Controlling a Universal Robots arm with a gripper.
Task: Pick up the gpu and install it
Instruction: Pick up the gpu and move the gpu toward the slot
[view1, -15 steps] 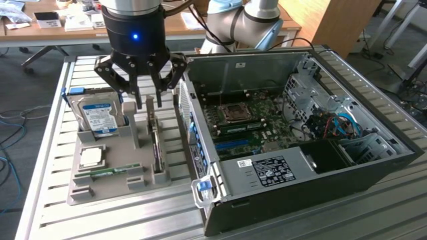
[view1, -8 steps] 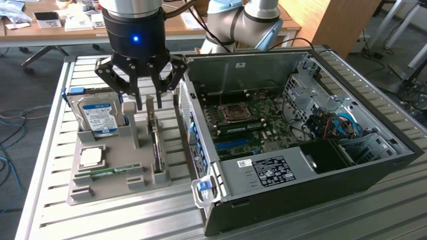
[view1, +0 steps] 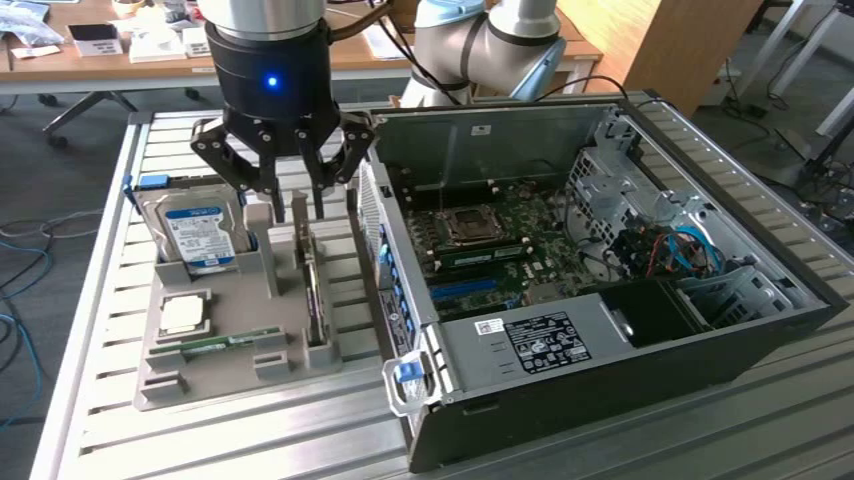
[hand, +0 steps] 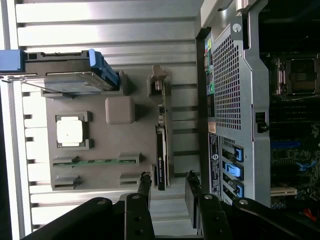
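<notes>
Item: gpu (view1: 311, 290) (hand: 161, 150), a thin expansion card with a dark face and a green board edge.
Position: stands on its long edge in a narrow slot of the grey holder tray (view1: 200, 385) (hand: 125, 150), on the side of the tray nearest the computer case.
Bracket: the silver metal end bracket (hand: 159, 85) sits at the card's far end from the gripper in the wrist view.
Gripper: gripper (view1: 304, 190) (hand: 167, 192) hangs directly over the card with its dark fingers (hand: 145, 190) spread wide, one on each side of the card's line. It grasps nothing, and a gap shows between the fingers and the card.
Same tray, hard drive: silver hard drive (view1: 200, 235) (hand: 70, 80) with a blue-white label and blue side rails, propped in its own bay, well apart from the card.
Same tray, processor: square processor chip (view1: 183, 315) (hand: 70, 132) lying flat in a recess.
Same tray, memory: narrow green memory stick (view1: 220, 345) (hand: 95, 161) lying in a slot beside the processor.
Computer case: black tower (view1: 747, 330) (hand: 232, 100) on its side, with the panel off, just beside the tray.
Inside the case: green motherboard (view1: 534, 250) with a bare processor socket (view1: 470, 225) (hand: 302, 75), and a power supply (view1: 534, 340) with a printed label.
Support: slatted aluminium table (view1: 240, 440) (hand: 100, 30) under the tray and case.
</notes>
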